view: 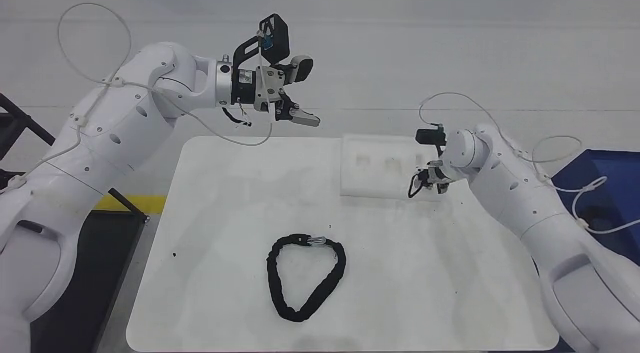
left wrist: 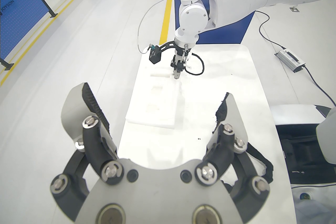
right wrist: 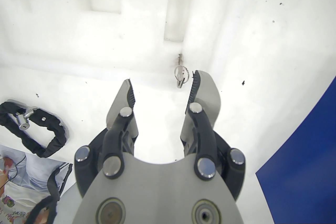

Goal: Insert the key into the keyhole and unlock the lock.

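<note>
Just beyond spread right gripper: key, lying at foam block edge.

key just beside foam block edge, open from table side, wide gap to chain lock

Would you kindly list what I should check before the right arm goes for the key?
1. Right tool open: ok.
2. Key in plain sight: ok.
3. Key centred in the tool's gap: not ok; it lies close to one finger.
4. Key lying loose, not caught on the foam edge: cannot tell.
5. Lock on the table, keyhole uncovered: ok.
6. Left tool open, empty and away from the lock: ok.
</note>
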Robot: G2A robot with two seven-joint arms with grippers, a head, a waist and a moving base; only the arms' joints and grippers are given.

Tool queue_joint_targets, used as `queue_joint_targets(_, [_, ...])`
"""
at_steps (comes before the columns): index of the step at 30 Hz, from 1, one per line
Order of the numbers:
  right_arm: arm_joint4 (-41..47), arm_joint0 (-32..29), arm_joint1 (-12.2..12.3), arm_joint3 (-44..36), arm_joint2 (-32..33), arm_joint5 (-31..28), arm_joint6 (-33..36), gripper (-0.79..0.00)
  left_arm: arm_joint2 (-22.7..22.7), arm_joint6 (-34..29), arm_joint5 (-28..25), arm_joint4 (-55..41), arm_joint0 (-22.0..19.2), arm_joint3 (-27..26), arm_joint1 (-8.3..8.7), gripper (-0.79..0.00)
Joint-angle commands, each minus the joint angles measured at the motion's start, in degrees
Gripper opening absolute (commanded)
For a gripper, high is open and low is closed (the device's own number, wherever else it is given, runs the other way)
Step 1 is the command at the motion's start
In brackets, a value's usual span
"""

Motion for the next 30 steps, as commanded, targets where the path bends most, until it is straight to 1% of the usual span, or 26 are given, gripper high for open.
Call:
queue_joint_targets(1, [-0.29, -0.20, 0.04, -0.08, 0.28, 0.64, -0.15, -0.480, 0.00, 0.00, 0.00, 0.00, 0.00, 0.00, 0.00, 0.000])
queue_joint_targets(9, [-1.49, -1.00, -0.09, 0.40, 1.22, 2.74, -1.13, -0.526, 0.00, 0.00, 0.00, 0.00, 0.00, 0.00, 0.00, 0.000])
queue_joint_targets(11, [-1.51, -1.15, -0.18, 0.48, 1.47, 2.77, -1.41, -0.551, 0.00, 0.00, 0.00, 0.00, 0.00, 0.00, 0.00, 0.000])
queue_joint_targets(15, [-1.57, -1.51, -0.42, 0.85, 1.92, 2.76, -2.17, -0.637, 0.00, 0.00, 0.00, 0.00, 0.00, 0.00, 0.00, 0.000])
queue_joint_targets(16, [-1.56, -1.56, -0.49, 1.01, 2.04, 2.88, -2.35, -0.686, 0.00, 0.00, 0.00, 0.00, 0.00, 0.00, 0.00, 0.000])
queue_joint_targets(18, [-1.54, -1.67, -0.64, 1.41, 2.27, 3.13, -2.81, -0.754, 0.00, 0.00, 0.00, 0.00, 0.00, 0.00, 0.00, 0.000])
queue_joint_targets(21, [-1.63, -1.78, -0.91, 2.12, 2.49, 3.17, -3.21, -0.785, 0.00, 0.00, 0.00, 0.00, 0.00, 0.00, 0.00, 0.000])
queue_joint_targets(30, [-1.37, -1.93, -1.95, 4.83, 3.11, 3.30, -4.81, -0.785, 0.00, 0.00, 0.00, 0.00, 0.00, 0.00, 0.00, 0.000])
